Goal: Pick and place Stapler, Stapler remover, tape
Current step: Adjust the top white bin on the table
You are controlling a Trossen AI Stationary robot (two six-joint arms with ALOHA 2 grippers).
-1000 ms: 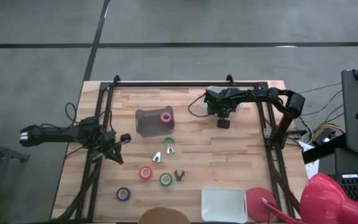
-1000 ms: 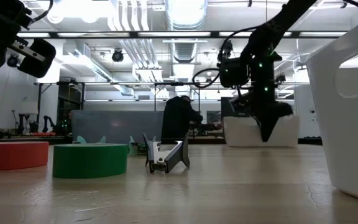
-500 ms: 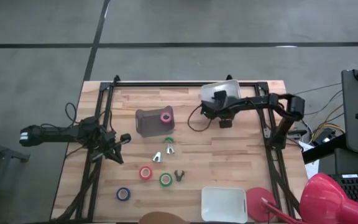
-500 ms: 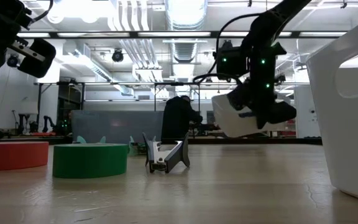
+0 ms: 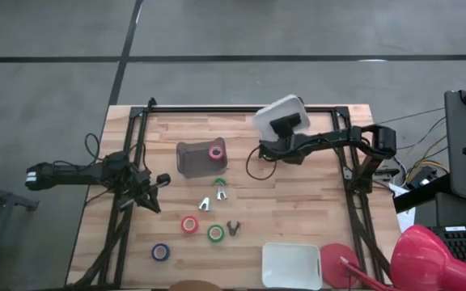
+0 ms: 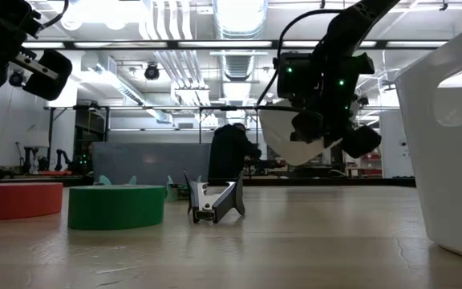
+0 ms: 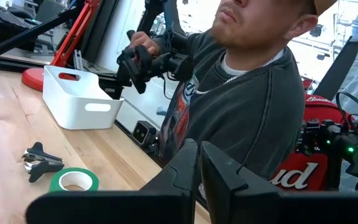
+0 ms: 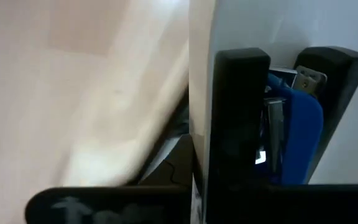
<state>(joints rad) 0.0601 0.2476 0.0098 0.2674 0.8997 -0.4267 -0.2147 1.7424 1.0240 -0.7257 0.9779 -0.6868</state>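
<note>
Your right pincer (image 5: 286,124) is clenched on a white bin's (image 5: 275,110) wall, lifted off the tabletop (image 5: 298,202); a blue stapler (image 8: 297,134) lies inside against its fingers.

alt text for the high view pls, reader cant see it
Seen from above, the right pincer holds a white bin lifted and tilted near the wooden table's far edge. The left pincer waits at the left side, with red, green and blue tape rolls lying nearer the front.
</note>
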